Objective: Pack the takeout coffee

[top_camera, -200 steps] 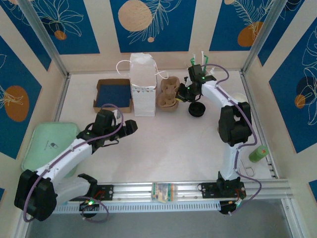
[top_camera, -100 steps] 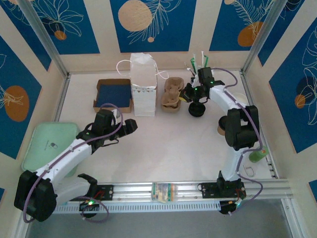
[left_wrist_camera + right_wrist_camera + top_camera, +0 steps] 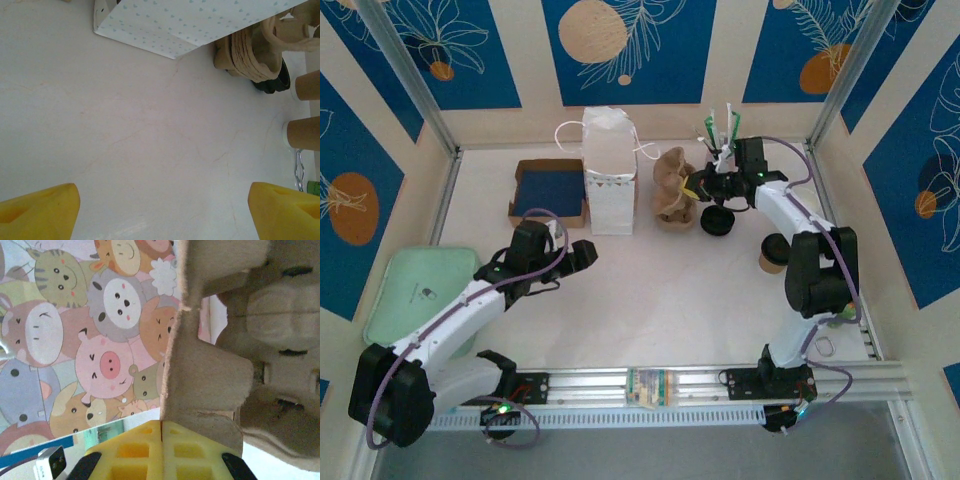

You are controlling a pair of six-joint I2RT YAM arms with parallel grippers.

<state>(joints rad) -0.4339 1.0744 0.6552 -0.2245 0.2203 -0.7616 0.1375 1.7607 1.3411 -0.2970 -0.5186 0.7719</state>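
The takeout coffee (image 3: 773, 254), a small tan cup with a dark top, stands right of centre beside the right arm. The white paper bag (image 3: 608, 172) stands upright at the back; its heart-printed side (image 3: 200, 22) shows in the left wrist view. My right gripper (image 3: 696, 187) is shut on the rim of a tan pulp cup carrier (image 3: 672, 186), holding it tipped up just right of the bag. In the right wrist view the fingers (image 3: 125, 455) pinch the carrier's edge (image 3: 205, 380). My left gripper (image 3: 576, 254) hangs open over bare table, left of centre, its yellow fingertips (image 3: 45, 210) wide apart.
A stack of black lids (image 3: 717, 220) sits under the right gripper. Two tan cups (image 3: 306, 85) stand at the right edge of the left wrist view. A cardboard box (image 3: 548, 190) lies left of the bag, a mint tray (image 3: 420, 290) at far left, a green bottle (image 3: 840, 311) at right.
The right gripper has moved right and back a little, tipping the pulp carrier up from lying flat. The right arm swung rightward, uncovering the lidded cup. The left arm has stayed still.
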